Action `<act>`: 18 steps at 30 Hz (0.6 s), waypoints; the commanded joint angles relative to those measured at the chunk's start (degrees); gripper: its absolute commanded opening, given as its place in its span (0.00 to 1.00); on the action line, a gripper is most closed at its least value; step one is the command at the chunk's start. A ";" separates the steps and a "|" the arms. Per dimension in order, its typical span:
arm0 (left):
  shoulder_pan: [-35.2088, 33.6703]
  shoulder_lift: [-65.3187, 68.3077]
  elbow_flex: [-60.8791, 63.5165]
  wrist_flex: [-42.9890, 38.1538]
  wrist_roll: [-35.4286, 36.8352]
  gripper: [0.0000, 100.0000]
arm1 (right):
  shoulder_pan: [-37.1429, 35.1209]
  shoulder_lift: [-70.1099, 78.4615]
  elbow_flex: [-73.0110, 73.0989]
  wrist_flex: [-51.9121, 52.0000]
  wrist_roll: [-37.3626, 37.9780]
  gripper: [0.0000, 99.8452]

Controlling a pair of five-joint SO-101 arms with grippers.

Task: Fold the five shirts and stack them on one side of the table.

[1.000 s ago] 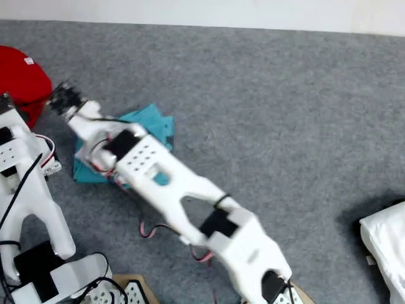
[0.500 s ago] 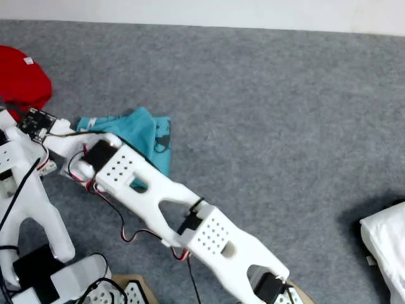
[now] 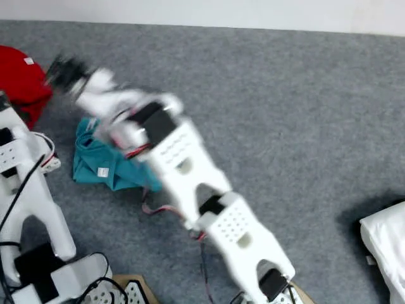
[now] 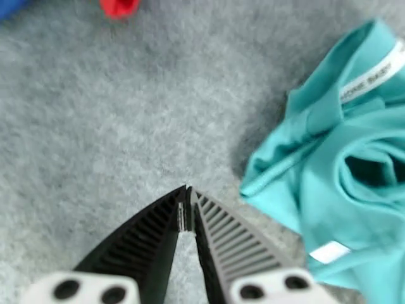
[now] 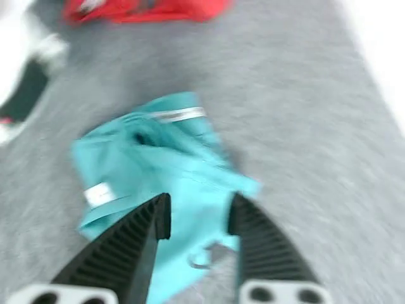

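Right wrist view: right gripper (image 5: 199, 204) has its jaws parted wide with nothing in them, hanging over the crumpled teal cotton shirt (image 5: 158, 145). The shirt sits directly below and ahead of the fingertips, a loose heap on the grey felt-like table cover (image 5: 304, 126). Its collar band with pale tape (image 5: 177, 114) is on the far side of the heap from the gripper, and a small white sewn label (image 5: 98, 193) is close to one fingertip. Well beyond the heap is a bunched red fabric shirt (image 5: 145, 9).

The left gripper (image 4: 188, 190) has its jaws closed tip to tip, empty, over bare cover. The teal shirt's nearest fold is just beside it; looks apart, can't confirm.

High view: a folded-looking white cloth (image 3: 386, 247) lies far off on the other side from both grippers, possibly the stack.

Handling, my read:
- Thin knit, light and fully limp, with no stiffness to push against. It'll drape and drag rather than slide as a piece.
- The felt cover probably grips the fabric, so lift clear instead of towing.
- Not fragile and not slippery. The risk is pinching several layers at once and locking the crumple in.
- Best holds are the collar band or a hem edge, since doubled fabric gives a firmer bite. One gripper per shoulder or corner, then pull apart to flatten before any fold.
- Avoid grabbing mid-heap.
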 commanded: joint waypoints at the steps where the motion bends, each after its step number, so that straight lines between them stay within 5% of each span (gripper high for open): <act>1: 3.21 -0.66 -0.84 -0.70 0.53 0.01 | 4.79 -10.42 -0.04 0.92 -3.60 0.01; 18: 14.55 22.20 -34.95 11.08 3.43 0.01 | 8.04 -64.40 77.23 -1.45 -9.23 0.01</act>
